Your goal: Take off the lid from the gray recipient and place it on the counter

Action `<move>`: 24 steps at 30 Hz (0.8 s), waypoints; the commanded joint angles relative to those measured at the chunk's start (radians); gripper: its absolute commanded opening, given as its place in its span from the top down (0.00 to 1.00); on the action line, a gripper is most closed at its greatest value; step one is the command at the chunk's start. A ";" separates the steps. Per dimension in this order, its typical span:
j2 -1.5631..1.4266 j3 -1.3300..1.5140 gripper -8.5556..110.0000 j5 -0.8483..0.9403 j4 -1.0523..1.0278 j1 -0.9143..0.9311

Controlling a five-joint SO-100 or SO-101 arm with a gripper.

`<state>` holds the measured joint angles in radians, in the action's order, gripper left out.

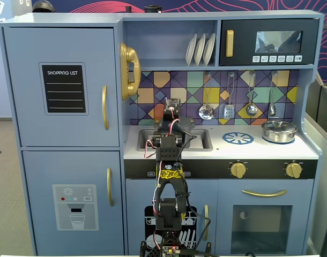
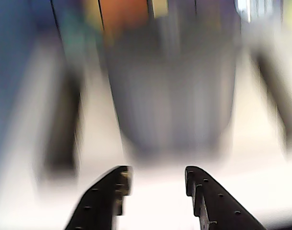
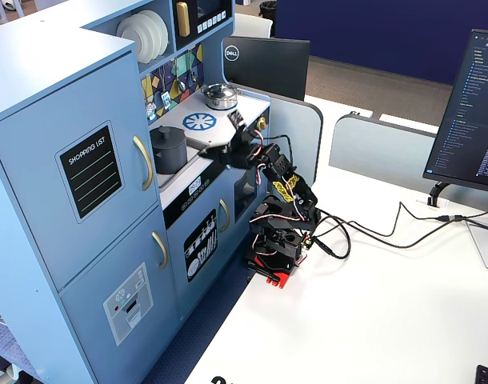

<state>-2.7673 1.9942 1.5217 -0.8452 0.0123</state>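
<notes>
Saw the hand (image 2: 158,179) spread in the wrist view, its two black fingers (image 2: 107,191) apart at the bottom edge and pinching nothing. Found the gray recipient (image 2: 170,105) straight ahead of the hand, near but not touching, blurred and filling the middle of that view. Found the same recipient (image 3: 170,152) in a fixed view from the side, upright at the sink end of the surface (image 3: 248,102), with the lid (image 3: 168,130) seated flat on its rim, knob up. Could not tell what lay inside it, the lid closing it fully. Could not tell either whether it stood down in the sink (image 1: 202,140) or on the surface beside it. Noted the arm reaching over the front edge of the kitchen toward it. Spotted a shiny silver pot (image 1: 279,131), also lidded, well off to the right of the hand in the frontal fixed view, past the printed blue burner (image 1: 238,138). Noted white plates (image 1: 200,49) standing on edge in the shelf above the hand.
</notes>
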 commanded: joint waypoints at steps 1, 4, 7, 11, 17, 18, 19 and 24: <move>0.077 -0.071 0.80 0.003 0.207 0.032; 0.120 -0.055 0.78 0.011 0.308 0.040; 0.170 -0.052 0.76 0.032 0.362 0.046; 0.238 -0.046 0.76 0.040 0.453 0.049; 0.328 -0.049 0.76 0.057 0.523 0.052; 0.342 -0.052 0.77 0.058 0.531 0.052; 0.356 -0.055 0.77 0.058 0.538 0.052; 0.428 -0.084 0.77 0.061 0.554 0.055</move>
<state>-2.3731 1.9896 1.5708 -0.3237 0.0506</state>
